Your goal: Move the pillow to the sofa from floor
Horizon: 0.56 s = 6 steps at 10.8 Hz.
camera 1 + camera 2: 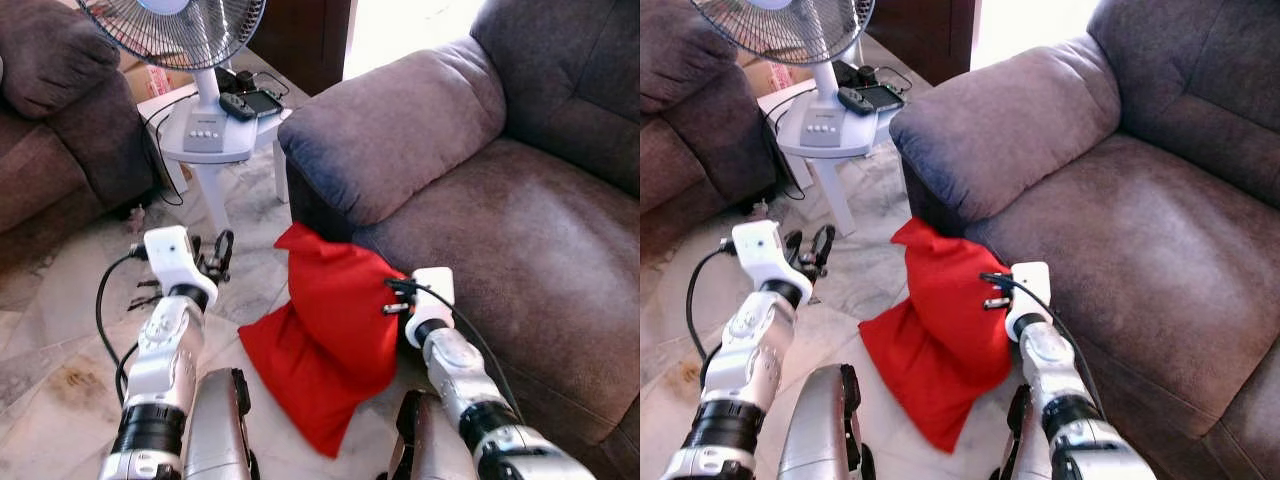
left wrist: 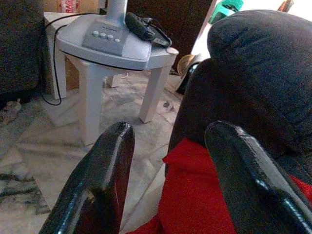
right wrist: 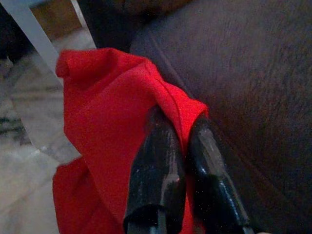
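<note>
Nearest the camera, two silver arms reach forward over the pale marbled stone floor (image 1: 60, 390). The right end effector (image 3: 181, 127) has its long black fingers pinched together on a fold of the soft red fabric pillow (image 1: 325, 345), a ridge of cloth squeezed between the two tips at the pillow's upper right corner. The pillow is limp and creased, more sack than cushion: its lower part sags onto the floor while its upper part leans against the front of the grey-brown velour sofa (image 1: 500, 220), just below the rounded armrest.

The left end effector (image 1: 218, 256) hangs in the air to the left of the pillow, apart from it, with its glossy, scuffed black fingers (image 2: 97, 185) spread wide and nothing between them.

Beyond the pillow, the sofa's broad seat cushion shows a short, brushed nap that catches the light in paler streaks. Farther back, beside the armrest, stands a small white plastic table (image 1: 215, 165) with straight square legs. On it rests the smooth grey base of a pedestal fan (image 1: 205, 125) with a row of buttons, its wire cage above, and a dark remote-like object (image 1: 240, 104) with black cables trailing off the table's edge. At far left sits another plush brown armchair (image 1: 60, 110).
</note>
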{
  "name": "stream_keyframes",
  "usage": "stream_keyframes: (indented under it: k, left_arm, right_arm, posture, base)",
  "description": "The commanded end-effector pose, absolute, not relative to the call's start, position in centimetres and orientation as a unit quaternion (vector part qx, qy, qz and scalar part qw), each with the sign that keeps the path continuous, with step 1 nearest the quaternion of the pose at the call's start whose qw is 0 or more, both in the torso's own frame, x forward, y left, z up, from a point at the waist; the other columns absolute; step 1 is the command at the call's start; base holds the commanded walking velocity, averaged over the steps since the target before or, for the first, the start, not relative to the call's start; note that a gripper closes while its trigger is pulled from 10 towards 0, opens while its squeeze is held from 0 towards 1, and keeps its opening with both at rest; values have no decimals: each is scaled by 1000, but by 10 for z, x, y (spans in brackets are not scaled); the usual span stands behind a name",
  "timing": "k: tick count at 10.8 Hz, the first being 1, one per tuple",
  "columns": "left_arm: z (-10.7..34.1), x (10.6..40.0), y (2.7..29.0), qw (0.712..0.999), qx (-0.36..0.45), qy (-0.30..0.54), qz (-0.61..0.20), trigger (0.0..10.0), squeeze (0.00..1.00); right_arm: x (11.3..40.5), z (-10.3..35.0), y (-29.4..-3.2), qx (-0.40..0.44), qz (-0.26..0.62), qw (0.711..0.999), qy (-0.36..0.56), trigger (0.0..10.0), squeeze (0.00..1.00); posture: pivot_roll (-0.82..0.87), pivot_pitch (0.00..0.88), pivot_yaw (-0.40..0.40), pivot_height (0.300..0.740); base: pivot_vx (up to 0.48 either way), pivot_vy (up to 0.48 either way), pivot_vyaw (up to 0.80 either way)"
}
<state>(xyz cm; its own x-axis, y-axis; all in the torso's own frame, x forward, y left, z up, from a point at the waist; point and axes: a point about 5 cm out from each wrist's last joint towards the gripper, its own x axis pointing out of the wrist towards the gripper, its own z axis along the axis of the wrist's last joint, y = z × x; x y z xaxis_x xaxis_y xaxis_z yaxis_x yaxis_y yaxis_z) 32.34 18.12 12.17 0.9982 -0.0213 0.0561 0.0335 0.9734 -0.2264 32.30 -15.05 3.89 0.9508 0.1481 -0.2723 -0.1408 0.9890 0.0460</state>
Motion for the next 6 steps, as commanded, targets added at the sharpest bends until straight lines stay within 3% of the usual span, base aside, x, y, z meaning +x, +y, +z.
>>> stream_keyframes:
  k: [1, 6]
  left_arm:
    - [125, 321, 182, 992, -119, -44, -13, 10000, 0]
    - [128, 326, 178, 992, -120, -46, -14, 10000, 0]
  right_arm:
    - [329, 55, -152, 15, 71, 993, 90, 10000, 0]
    - [336, 79, -157, 15, 51, 998, 27, 10000, 0]
  posture:
    - [81, 41, -48, 527]
    - [74, 50, -52, 548]
  base:
    - [0, 0, 0]
    - [0, 0, 0]
